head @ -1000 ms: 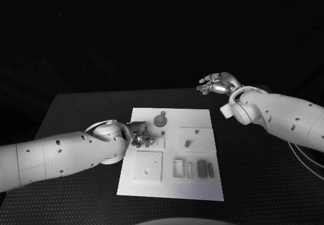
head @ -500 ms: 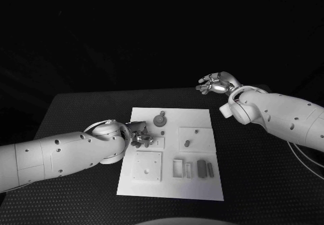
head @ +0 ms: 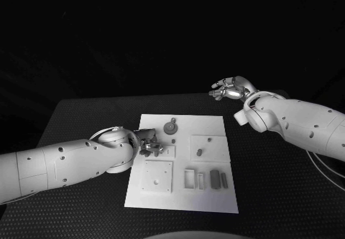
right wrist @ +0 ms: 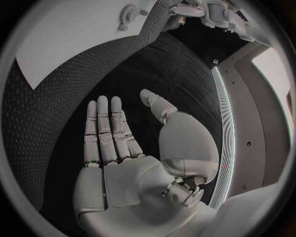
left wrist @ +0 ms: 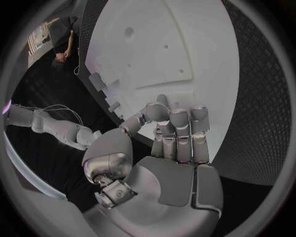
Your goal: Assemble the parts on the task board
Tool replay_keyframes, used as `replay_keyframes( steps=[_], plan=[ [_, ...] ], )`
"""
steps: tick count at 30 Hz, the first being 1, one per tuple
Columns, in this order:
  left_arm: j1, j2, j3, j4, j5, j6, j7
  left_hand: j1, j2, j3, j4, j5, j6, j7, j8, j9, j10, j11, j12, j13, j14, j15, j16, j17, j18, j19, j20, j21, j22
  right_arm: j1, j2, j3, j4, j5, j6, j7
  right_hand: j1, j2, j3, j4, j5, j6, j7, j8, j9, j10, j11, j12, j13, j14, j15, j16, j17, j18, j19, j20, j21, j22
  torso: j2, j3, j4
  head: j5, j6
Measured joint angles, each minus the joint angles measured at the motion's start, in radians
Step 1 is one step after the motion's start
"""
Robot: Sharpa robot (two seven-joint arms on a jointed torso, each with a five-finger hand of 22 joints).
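Note:
The white task board lies in the middle of the table. On it are a round toothed part at the far end, a small peg on a square plate, and two dark bars beside a frame. My left hand hovers low over the board's left-middle plate, fingers curled down with the thumb close beside them; whether it holds a part is hidden. My right hand is raised beyond the board's far right corner, palm flat, holding nothing.
A square plate with holes sits at the board's near left. The right wrist view shows the board with the toothed part on it. Black table surrounds the board on all sides.

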State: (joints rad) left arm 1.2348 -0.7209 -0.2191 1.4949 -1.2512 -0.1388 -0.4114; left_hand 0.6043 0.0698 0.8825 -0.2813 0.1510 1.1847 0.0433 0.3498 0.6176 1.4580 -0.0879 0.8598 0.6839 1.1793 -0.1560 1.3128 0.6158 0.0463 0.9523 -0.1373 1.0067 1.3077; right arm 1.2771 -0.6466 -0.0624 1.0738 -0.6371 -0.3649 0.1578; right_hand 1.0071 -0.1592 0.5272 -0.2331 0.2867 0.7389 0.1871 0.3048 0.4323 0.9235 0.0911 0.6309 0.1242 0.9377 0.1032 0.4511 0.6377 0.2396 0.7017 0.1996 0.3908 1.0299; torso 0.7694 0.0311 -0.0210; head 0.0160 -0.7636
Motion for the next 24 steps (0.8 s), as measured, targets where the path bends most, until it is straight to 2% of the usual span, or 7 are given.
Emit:
replay_keyframes(
  steps=[24],
  plan=[
    [0.021, 0.016, 0.002, -0.03, 0.068, 0.077, -0.005, 0.0, 0.0, 0.001, 0.0, 0.016, 0.001, 0.001, -0.001, -0.001, 0.0, 0.0, 0.004, 0.0, 0.001, 0.004, 0.004, -0.001, 0.0, 0.0, 0.0, 0.004, 0.0, 0.0, 0.004, 0.0, -0.003, 0.0, 0.0, 0.0, 0.0, 0.0, -0.003, -0.003, 0.0, 0.001, -0.002, 0.0, -0.001, 0.0, 0.0, 0.0, -0.002, 0.0, 0.0, 0.0, 0.001, 0.0, 0.0, 0.0, 0.0, 0.002, 0.0, 0.0007, -0.0008, -0.001, -0.001]
  ],
)
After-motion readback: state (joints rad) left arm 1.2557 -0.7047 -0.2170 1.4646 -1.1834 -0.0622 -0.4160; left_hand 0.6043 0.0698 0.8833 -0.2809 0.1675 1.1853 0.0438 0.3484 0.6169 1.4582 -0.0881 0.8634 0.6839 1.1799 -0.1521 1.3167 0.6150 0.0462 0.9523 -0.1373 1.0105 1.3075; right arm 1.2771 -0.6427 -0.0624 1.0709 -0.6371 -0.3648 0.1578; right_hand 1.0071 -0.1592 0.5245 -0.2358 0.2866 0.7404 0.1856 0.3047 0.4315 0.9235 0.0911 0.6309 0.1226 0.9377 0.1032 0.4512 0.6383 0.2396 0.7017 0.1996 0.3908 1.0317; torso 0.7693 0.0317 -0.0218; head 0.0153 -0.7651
